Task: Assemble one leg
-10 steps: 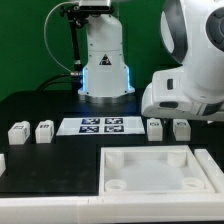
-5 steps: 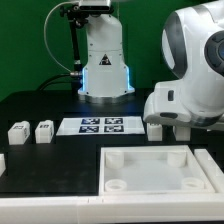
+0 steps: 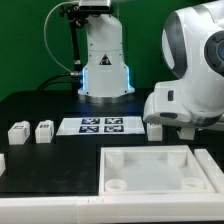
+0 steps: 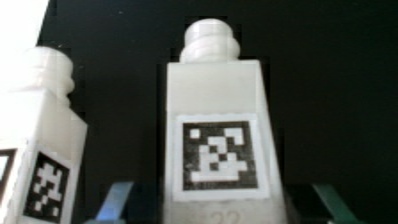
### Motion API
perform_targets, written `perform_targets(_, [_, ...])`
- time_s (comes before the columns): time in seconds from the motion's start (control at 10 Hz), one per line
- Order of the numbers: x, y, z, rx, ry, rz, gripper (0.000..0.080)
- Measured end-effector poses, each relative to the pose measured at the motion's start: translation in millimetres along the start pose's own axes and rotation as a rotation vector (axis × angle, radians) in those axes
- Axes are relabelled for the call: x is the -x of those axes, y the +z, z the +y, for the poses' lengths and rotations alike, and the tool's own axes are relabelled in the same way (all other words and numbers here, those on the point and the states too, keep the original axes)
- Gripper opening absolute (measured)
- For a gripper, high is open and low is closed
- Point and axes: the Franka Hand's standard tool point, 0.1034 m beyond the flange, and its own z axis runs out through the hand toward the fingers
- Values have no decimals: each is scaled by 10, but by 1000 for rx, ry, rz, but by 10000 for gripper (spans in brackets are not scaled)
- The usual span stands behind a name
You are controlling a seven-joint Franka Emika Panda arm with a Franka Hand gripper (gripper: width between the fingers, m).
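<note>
In the wrist view a leg [image 4: 217, 130], a white blocky peg with a black-and-white tag on its face, stands between my fingertips. My gripper [image 4: 222, 206] is open, with a gap on each side of the leg. A second leg [image 4: 39, 140] stands just beside it. In the exterior view my arm [image 3: 188, 95] hangs low over the right-hand legs; one of these legs [image 3: 155, 128] shows beside it and the fingers are hidden. Two more legs [image 3: 17, 132] [image 3: 43, 131] stand at the exterior view's left.
The large white tray-like piece [image 3: 150, 158] with round corner sockets lies in front. The marker board [image 3: 100, 126] lies between the leg pairs. The robot base [image 3: 105, 60] stands at the back. A white block edge [image 3: 2, 162] shows at the far left.
My arm has come down over the right-hand legs, hiding one of them. It has held still over the last half second.
</note>
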Motion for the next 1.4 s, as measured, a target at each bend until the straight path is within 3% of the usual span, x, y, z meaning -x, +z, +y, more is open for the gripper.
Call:
perform_targets(0.5, [-1,-60,34,-1,-21,-5,291])
perform_targets(0.7, [-33,-759,273,-39,-83,32,292])
perform_targets(0.8, [-33,-994,332,-45,-113,60,292])
perform_targets(0.9, [12,-1249,365,-33,-136,115,292])
perform_targets(1.0, [137,-1432,410,-1,-150,131,293])
perform_targets(1.1, [184,-1526,384,22,-161,160,293])
perform_targets(1.3, [59,-1604,311,-21,-169,388,294])
perform_targets(1.4, [68,-1647,325,-29,-183,480,294])
